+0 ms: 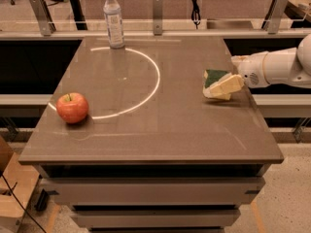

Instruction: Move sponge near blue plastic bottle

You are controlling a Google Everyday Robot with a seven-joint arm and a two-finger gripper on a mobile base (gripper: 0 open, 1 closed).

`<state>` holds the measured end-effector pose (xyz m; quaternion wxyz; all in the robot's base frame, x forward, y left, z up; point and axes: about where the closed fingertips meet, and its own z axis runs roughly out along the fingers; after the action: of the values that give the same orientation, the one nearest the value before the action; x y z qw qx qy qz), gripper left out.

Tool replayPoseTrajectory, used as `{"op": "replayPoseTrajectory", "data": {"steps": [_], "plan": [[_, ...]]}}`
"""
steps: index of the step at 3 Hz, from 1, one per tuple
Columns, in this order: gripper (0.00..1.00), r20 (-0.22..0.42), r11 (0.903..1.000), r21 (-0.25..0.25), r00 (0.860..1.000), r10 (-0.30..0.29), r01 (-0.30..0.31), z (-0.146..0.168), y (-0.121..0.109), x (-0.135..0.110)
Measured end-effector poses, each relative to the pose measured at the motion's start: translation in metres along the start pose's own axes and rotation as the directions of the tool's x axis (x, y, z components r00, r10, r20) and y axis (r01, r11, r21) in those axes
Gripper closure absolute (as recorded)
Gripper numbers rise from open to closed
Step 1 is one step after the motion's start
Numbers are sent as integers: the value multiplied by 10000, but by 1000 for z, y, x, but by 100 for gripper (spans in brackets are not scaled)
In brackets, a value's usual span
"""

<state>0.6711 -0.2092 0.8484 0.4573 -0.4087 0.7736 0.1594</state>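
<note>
Nearest, at the lower left, a cardboard box (10, 191) on speckled floor, beside the grey base under a brown table (146, 147). On the near left part of the top, a red apple (72, 108), upright, stem up, close to the left edge and touching the end of a thin white arc (156, 79) that curves across the middle toward the far side. Broad bare surface between the apple and the right side, and again along the near edge. Farther in, near the right edge, a sponge (213, 75), green face tilted toward the camera, yellow underside showing, a small shadow on the top below it. Open at the sponge, a cream gripper (219, 88), one finger lying across its front. Reaching in level from the right, over the table's edge, a white arm (277, 67), wrist just behind the sponge. At the far left corner, well apart from the sponge and just outside the arc's far end, a clear bottle (114, 19) with a white cap and pale label, upright. Behind it, a rail (204, 34) with metal posts, darker room beyond.
</note>
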Motion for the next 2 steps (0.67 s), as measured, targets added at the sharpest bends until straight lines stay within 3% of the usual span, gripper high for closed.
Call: {"op": "replayPoseTrajectory", "data": {"steps": [1, 2], "plan": [[0, -346, 9998, -33, 9992, 194, -196, 10, -3, 14], [17, -569, 9999, -113, 9983, 92, -99, 14, 1, 15]]}}
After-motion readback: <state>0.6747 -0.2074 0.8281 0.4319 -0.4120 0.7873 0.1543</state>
